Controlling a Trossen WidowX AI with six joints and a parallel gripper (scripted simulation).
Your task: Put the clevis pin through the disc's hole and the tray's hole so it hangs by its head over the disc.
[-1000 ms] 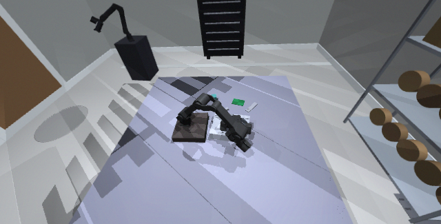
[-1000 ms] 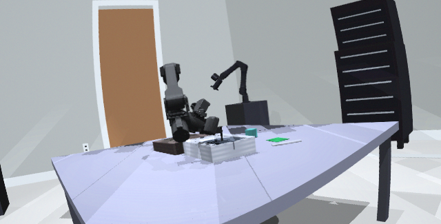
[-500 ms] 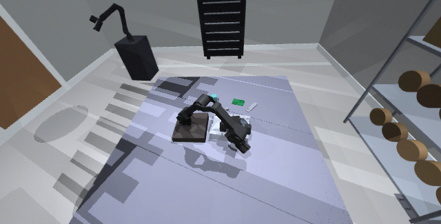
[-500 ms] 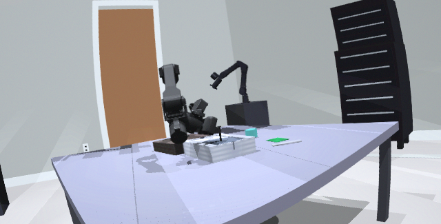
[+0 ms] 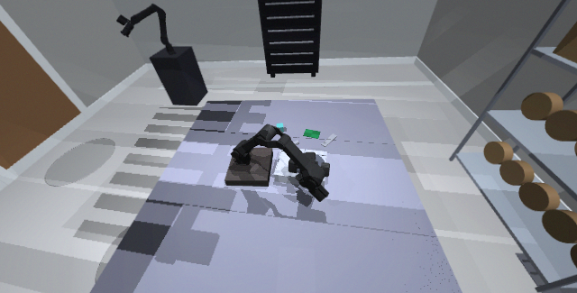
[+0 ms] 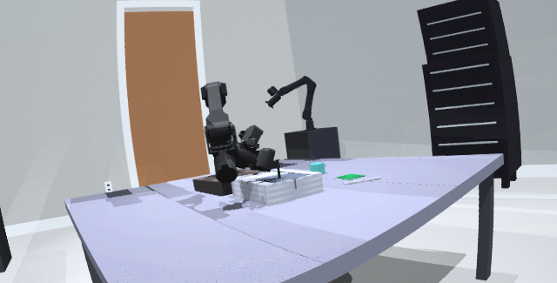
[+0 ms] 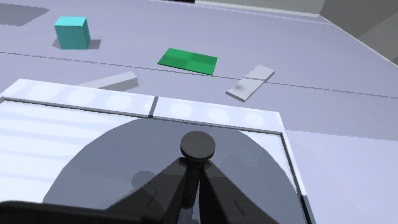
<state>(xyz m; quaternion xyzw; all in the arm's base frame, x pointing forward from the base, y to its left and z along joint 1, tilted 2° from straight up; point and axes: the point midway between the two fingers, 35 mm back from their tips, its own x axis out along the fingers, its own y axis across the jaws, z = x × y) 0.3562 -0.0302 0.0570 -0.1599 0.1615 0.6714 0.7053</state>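
The pale lavender worktop (image 5: 279,257) (image 6: 209,239) (image 7: 345,112) carries the rimmed steel tray (image 5: 283,167) (image 6: 287,192) (image 7: 42,91), a dark brown block (image 5: 248,169) (image 6: 211,185), a turquoise block (image 5: 279,126) (image 6: 317,168) (image 7: 73,34), a flat green piece (image 5: 311,133) (image 6: 351,177) (image 7: 188,61) and two pale bars.

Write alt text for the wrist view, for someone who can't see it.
Black jaws grip a dark pin, head up, over a wide grey disc inside a rimmed tray. Beyond the tray lie a teal block, a flat green piece and two pale bars.

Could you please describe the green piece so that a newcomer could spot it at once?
On the table, find the tray. Beyond its rim in the wrist view, between a turquoise block and a pale strip, lies a flat rectangle. It alone is green.
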